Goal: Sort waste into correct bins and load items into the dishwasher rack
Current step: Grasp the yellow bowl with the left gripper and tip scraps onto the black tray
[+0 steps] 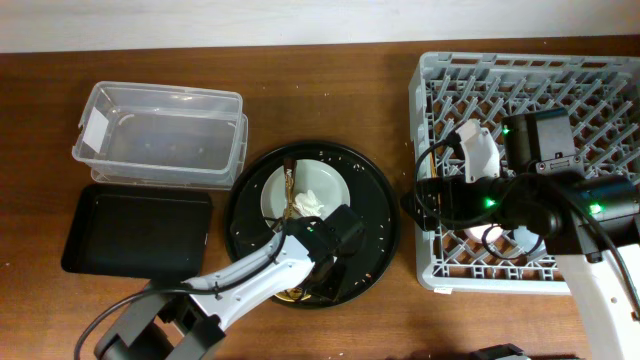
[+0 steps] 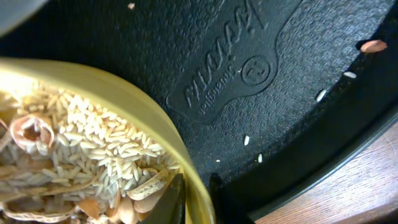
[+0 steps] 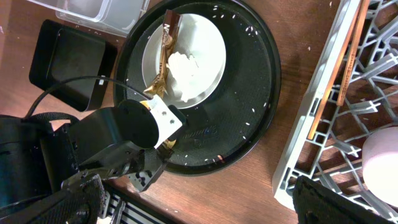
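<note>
The yellow bowl (image 2: 143, 106) holds rice and brownish food scraps (image 2: 81, 137) and sits at the front of the large round black tray (image 1: 375, 210). My left gripper (image 1: 320, 275) is shut on the bowl's rim (image 2: 196, 202), one finger inside and one outside. The grey-green plate (image 1: 335, 185) on the same tray carries the white paper wad (image 1: 308, 203) and the gold-brown stick wrapper (image 1: 289, 185). My right gripper (image 1: 425, 205) is open and empty at the left edge of the grey dishwasher rack (image 1: 600, 70). A pink cup (image 3: 380, 163) stands in the rack. I cannot make out the blue cup.
The clear tub (image 1: 160, 135) stands at the back left, with the shallow black rectangular tray (image 1: 135, 230) in front of it. Loose rice grains lie scattered on the round tray. Bare wood shows between the round tray and the rack.
</note>
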You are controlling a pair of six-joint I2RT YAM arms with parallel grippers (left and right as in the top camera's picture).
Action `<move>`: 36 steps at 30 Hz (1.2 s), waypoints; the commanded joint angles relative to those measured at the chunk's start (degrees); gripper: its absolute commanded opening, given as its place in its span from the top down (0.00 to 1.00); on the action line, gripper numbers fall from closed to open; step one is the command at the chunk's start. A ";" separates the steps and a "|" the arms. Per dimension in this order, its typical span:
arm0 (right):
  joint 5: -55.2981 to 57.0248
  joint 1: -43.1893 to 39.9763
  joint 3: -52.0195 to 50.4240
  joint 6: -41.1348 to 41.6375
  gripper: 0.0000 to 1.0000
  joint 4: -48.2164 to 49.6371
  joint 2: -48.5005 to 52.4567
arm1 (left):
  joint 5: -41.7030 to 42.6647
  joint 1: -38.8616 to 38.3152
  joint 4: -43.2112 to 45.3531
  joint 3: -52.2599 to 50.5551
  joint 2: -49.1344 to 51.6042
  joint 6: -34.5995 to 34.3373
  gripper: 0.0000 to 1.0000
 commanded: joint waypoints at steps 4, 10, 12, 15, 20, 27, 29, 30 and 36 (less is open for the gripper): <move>0.55 0.37 -0.15 -0.02 0.02 -0.04 0.17 | -0.35 0.50 -5.86 4.31 -1.09 -0.22 1.00; 0.57 0.37 -0.15 -0.02 0.02 -0.31 0.17 | 10.43 21.09 -13.70 8.37 -15.45 6.40 0.99; 0.57 0.37 -0.15 -0.02 0.02 -0.31 0.17 | 18.86 30.27 -13.88 8.37 -17.88 11.96 1.00; 0.57 0.37 -0.15 -0.02 0.01 -0.46 0.17 | 33.33 49.35 -15.26 7.80 -18.34 21.97 0.99; 0.57 0.35 -0.15 -0.02 0.02 -0.55 0.17 | 50.95 75.78 -15.04 3.21 -15.04 39.78 1.00; 0.55 0.37 -0.15 -0.02 0.02 -0.76 0.17 | 79.71 88.26 -13.03 0.52 3.04 56.43 1.00; 0.55 0.37 -0.15 0.00 0.02 -0.72 0.17 | 84.96 88.89 -13.29 0.55 5.70 55.71 1.00; 0.55 0.35 -0.15 -0.02 0.02 -0.70 0.17 | 84.96 88.89 -13.81 0.55 5.73 54.84 1.00; 0.55 0.37 -0.15 0.00 0.02 -0.76 0.17 | 84.96 88.89 -15.63 0.55 5.73 54.90 1.00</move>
